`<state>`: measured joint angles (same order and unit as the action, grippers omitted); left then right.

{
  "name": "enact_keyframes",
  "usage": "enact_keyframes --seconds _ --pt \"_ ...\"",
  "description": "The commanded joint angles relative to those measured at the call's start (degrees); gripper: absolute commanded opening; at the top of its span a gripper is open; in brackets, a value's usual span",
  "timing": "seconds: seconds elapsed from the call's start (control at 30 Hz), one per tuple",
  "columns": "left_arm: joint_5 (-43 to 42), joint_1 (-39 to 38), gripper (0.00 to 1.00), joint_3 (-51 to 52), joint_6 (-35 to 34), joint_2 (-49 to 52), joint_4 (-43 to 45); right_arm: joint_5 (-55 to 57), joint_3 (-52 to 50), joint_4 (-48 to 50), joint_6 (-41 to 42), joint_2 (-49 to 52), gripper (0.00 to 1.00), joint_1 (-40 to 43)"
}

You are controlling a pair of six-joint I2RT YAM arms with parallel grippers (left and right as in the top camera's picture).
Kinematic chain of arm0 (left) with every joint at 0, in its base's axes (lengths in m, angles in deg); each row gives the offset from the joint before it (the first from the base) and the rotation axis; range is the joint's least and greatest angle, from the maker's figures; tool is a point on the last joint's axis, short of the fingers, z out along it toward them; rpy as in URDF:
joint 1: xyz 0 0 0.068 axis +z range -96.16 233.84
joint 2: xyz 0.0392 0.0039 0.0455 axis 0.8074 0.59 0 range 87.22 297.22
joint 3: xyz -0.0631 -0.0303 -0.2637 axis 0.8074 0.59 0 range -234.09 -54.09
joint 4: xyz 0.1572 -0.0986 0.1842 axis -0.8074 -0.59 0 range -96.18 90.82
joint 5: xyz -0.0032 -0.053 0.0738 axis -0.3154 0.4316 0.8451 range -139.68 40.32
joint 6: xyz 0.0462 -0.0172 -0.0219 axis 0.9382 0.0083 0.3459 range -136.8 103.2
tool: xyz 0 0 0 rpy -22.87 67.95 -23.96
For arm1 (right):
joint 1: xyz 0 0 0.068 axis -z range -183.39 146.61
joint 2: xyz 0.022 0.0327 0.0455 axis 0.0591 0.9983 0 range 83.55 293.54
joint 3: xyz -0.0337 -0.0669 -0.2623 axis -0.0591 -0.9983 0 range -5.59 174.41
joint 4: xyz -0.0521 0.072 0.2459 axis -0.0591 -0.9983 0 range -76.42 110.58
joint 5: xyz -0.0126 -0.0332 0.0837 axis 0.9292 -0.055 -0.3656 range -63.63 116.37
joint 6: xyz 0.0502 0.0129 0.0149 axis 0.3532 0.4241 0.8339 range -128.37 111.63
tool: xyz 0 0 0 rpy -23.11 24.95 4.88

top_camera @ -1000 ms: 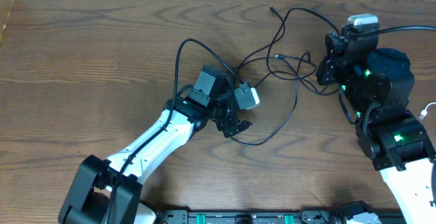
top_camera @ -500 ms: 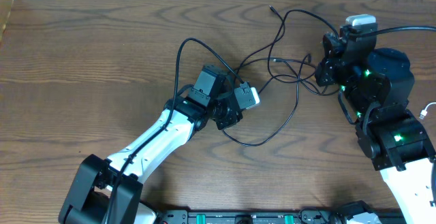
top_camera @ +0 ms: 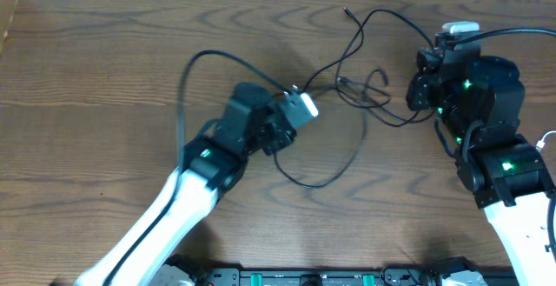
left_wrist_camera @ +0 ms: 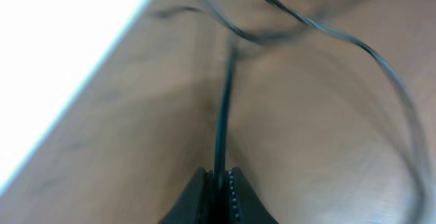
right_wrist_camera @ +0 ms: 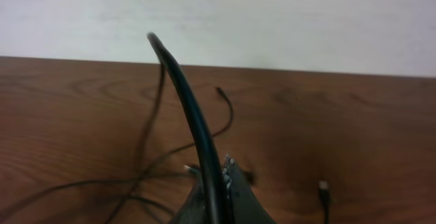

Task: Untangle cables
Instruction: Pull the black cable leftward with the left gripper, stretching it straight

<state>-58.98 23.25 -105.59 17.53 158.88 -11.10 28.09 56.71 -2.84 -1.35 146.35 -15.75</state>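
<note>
Thin black cables (top_camera: 356, 86) lie tangled on the wooden table (top_camera: 104, 69) between my two arms. One loop (top_camera: 323, 182) sags toward the front and a plug end (top_camera: 346, 10) points to the back. My left gripper (top_camera: 278, 145) is shut on a black cable (left_wrist_camera: 222, 115), which runs straight out from the jaws toward the tangle (left_wrist_camera: 259, 33). At the tangle's right side my right gripper (top_camera: 413, 95) is also shut on a black cable (right_wrist_camera: 187, 101), which arches up out of its jaws. More strands (right_wrist_camera: 136, 176) lie on the wood beyond my right gripper (right_wrist_camera: 216, 176).
A short white cord end (top_camera: 546, 140) shows at the far right edge beside the right arm. A loose plug (right_wrist_camera: 323, 186) lies right of the right jaws. The table's back edge meets a white wall (right_wrist_camera: 272, 20). The left arm's own thick cable (top_camera: 187, 77) arcs above it.
My left gripper has shut on the black cable and drawn back to the left with it. The front loop shifted left. The right arm has barely moved.
</note>
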Motion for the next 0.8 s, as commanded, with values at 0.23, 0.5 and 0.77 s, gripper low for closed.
enact_keyframes --seconds 0.23,0.5,0.77 --pt "28.06 11.39 0.08 -1.25 -2.64 -16.44 -0.17 0.26 0.55 -3.06 0.61 0.02 0.01 6.75" --pt "28.02 25.07 0.08 -1.25 -7.82 -19.39 -0.22 0.28 0.55 -5.49 -1.16 0.15 0.01 12.96" --pt "28.00 32.74 0.08 -1.25 -9.66 -19.23 -0.61 0.22 0.55 -7.30 -1.53 0.15 0.01 21.18"
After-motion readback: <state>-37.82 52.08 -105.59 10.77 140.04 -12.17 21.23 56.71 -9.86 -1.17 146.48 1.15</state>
